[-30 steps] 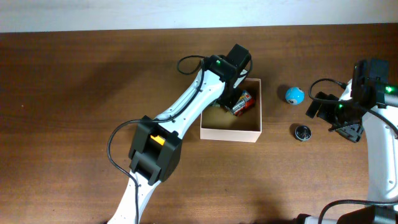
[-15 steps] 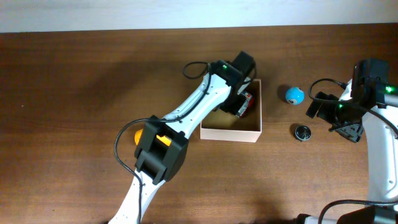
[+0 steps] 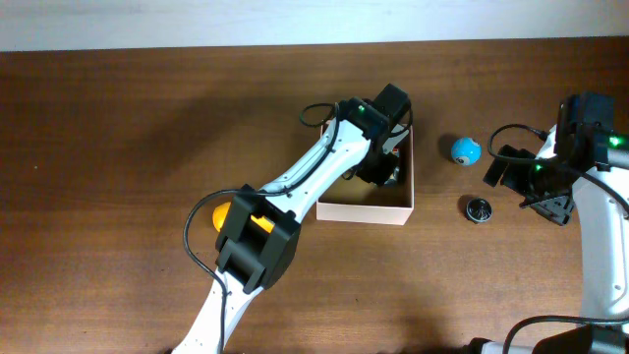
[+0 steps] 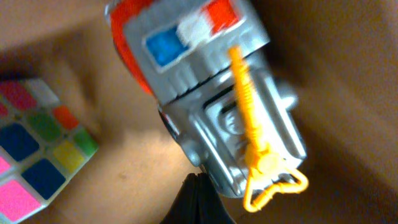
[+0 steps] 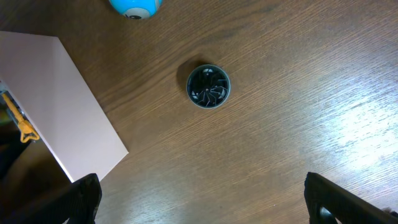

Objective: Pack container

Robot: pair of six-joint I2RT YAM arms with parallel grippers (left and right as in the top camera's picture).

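The container [image 3: 362,207] is a shallow cream-walled box with a tan floor [image 4: 124,186], standing mid-table. Inside lie a silver toy [image 4: 211,106] with red, white and blue panels and a yellow wind-up key [image 4: 252,143], and a colour cube [image 4: 37,155]. My left gripper [image 3: 383,169] reaches down into the box. Its fingers [image 4: 199,199] are shut together with nothing between them, right at the toy's edge. My right gripper [image 3: 527,192] hovers open over bare table right of the box. Its fingertips [image 5: 81,199] stand far apart.
A blue ball [image 3: 466,150] and a small black round disc [image 3: 478,208] lie on the table between the box and my right gripper. In the right wrist view the disc [image 5: 208,86] is ahead of the fingers. An orange object [image 3: 224,214] peeks from under the left arm.
My left gripper has moved further right inside the box and now covers the toy from above. The arm's shift uncovered the orange object. The right arm has not moved.
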